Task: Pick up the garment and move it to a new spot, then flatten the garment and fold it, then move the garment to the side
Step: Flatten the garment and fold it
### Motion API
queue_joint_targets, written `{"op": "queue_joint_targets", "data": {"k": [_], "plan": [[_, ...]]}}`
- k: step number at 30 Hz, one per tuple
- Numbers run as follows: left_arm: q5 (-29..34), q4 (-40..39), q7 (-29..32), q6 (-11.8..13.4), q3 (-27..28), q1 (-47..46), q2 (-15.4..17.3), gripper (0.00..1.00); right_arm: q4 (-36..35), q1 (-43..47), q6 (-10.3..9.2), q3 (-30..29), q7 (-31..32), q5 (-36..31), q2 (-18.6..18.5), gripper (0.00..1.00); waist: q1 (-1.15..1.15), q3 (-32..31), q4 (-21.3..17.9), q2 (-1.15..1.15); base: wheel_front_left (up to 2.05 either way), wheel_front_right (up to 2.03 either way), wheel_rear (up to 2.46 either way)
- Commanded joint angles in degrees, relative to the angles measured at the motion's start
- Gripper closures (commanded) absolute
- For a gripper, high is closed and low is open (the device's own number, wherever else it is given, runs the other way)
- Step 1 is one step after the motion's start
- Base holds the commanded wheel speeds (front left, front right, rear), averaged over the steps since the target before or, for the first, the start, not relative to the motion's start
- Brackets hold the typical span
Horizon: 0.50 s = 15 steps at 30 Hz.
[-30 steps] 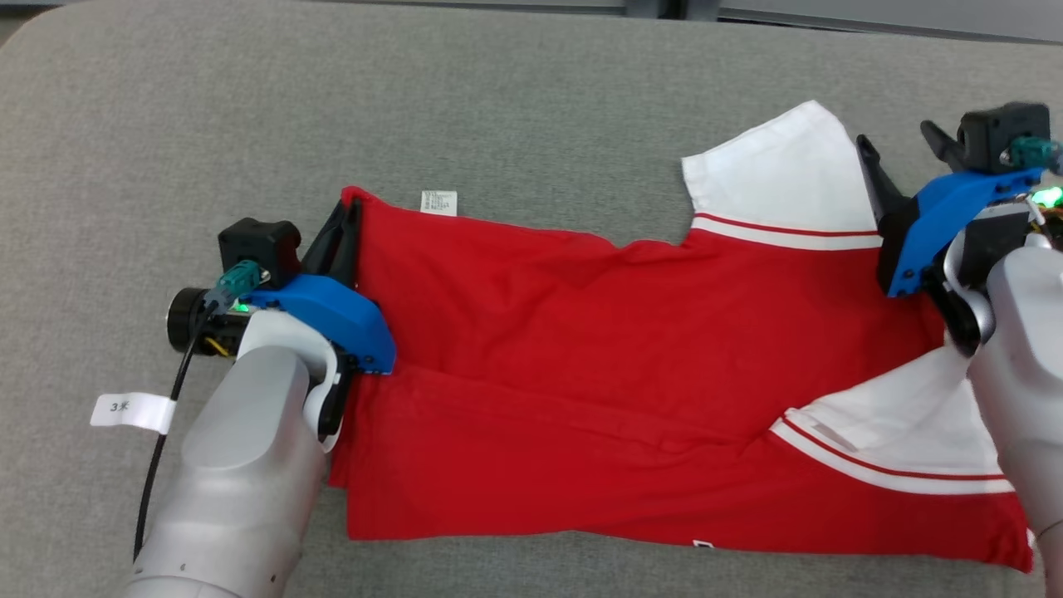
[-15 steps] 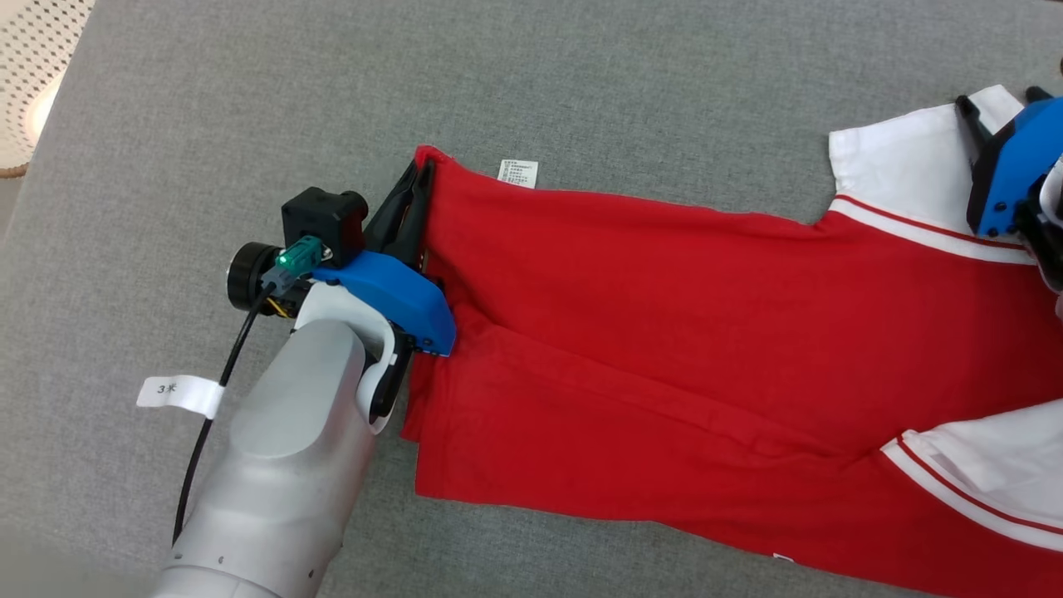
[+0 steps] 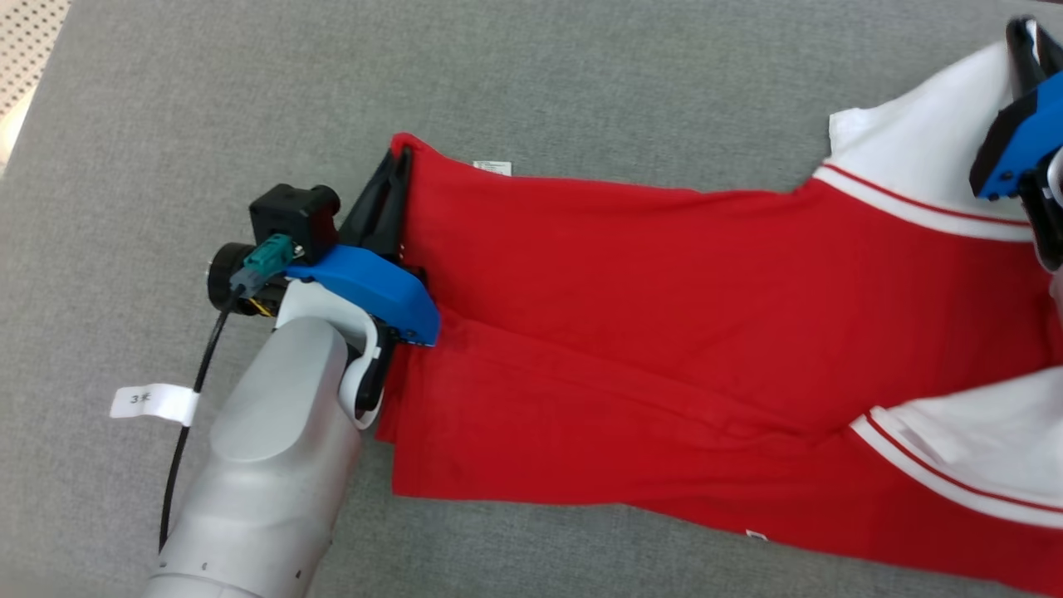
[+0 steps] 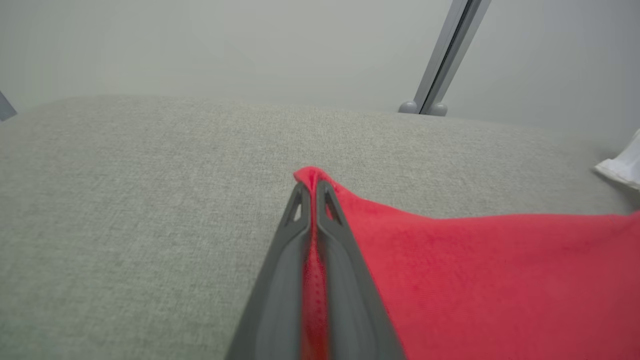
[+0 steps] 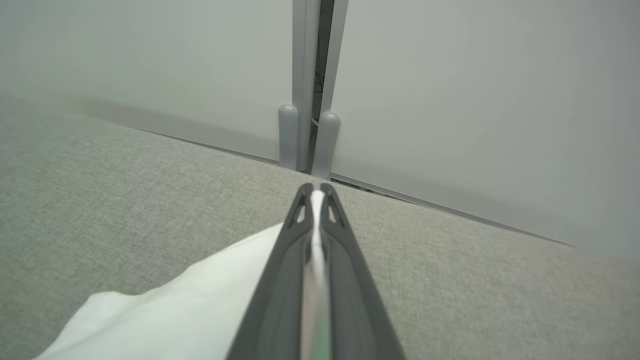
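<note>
Grey woven fabric surface [image 3: 581, 83] under everything, edge running diagonally at far left. Past that edge, a pale dotted panel [image 3: 25, 33], cut off by the frame. Far side backs onto plain light-grey wall panels [image 5: 475, 100]. Vertical grey post [image 5: 306, 75] between the panels, dark gap down its middle, two rounded feet at the surface edge. Left wrist view: slanted post [image 4: 445, 55], round feet too; can't tell if it's the same one.
</note>
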Motion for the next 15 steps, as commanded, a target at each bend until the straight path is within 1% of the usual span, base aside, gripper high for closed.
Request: {"op": "queue_joint_targets", "data": {"k": [1,4,8,10,15], "plan": [[0.53,-1.00,-0.26,0.48,0.95,0.33,0.77,1.00,-0.66,-1.13,-0.04,-0.49,-2.71,-0.76,0.76,1.00,0.00,-0.83,-0.98,0.00,0.00,0.00,0.00],[1.43,-2.48,-0.26,0.80,2.69,1.45,1.40,1.00,-1.48,-0.48,-0.04,-1.83,-6.40,-0.51,2.41,1.00,0.00,-2.05,-2.46,0.00,0.00,0.00,0.00],[2.65,-3.49,-0.26,1.06,4.88,2.98,2.41,1.00,-5.11,2.55,-0.03,-3.70,-7.88,0.66,4.33,1.00,0.00,-4.29,-4.69,0.00,0.00,0.00,0.00],[3.26,-4.04,-0.26,1.13,5.89,4.13,3.08,1.00,-10.09,5.02,-0.04,-4.77,-7.93,1.75,4.99,1.00,0.00,-5.45,-5.84,0.00,0.00,0.00,0.00],[4.72,-4.92,-0.26,1.21,8.33,8.84,3.90,1.00,-21.66,16.82,-0.03,-6.69,-7.92,5.85,7.16,1.00,0.00,-9.19,-8.52,0.00,0.00,0.00,0.00]]}}
